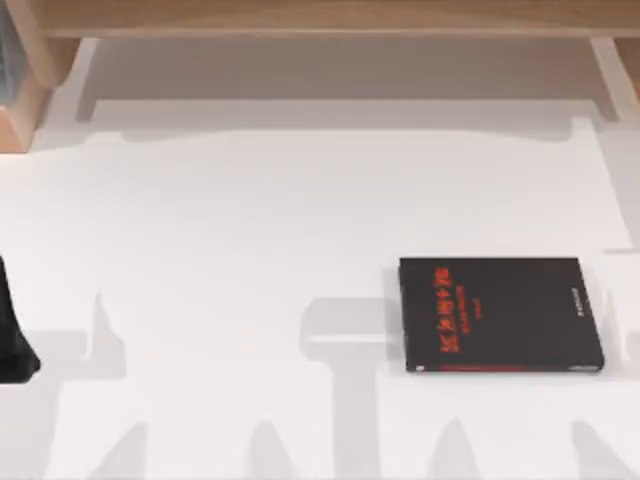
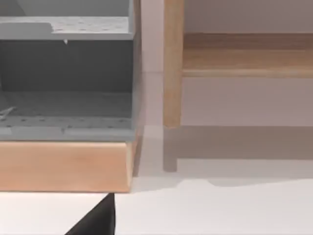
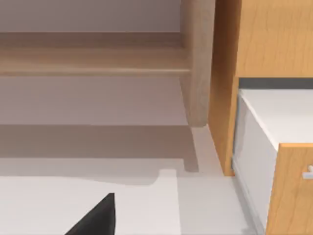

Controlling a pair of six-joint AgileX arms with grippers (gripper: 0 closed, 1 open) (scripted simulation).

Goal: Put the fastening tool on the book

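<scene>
The book [image 1: 500, 314] lies flat on the white table right of the middle, its black cover up, with red lettering near its left side and a thin red stripe along its near edge. The fastening tool is out of view. My left arm is parked at the table's left edge, where a black part of my left gripper [image 1: 12, 345] shows; a black tip of it [image 2: 95, 219] shows in the left wrist view. A black tip of my right gripper [image 3: 95, 218] shows in the right wrist view. Nothing is seen held by either gripper.
A wooden shelf frame [image 1: 320, 18] runs along the back of the table. A grey pegboard unit on a wooden base [image 2: 66, 98] stands at the back left. A wooden cabinet with a pale drawer [image 3: 266, 142] stands at the back right.
</scene>
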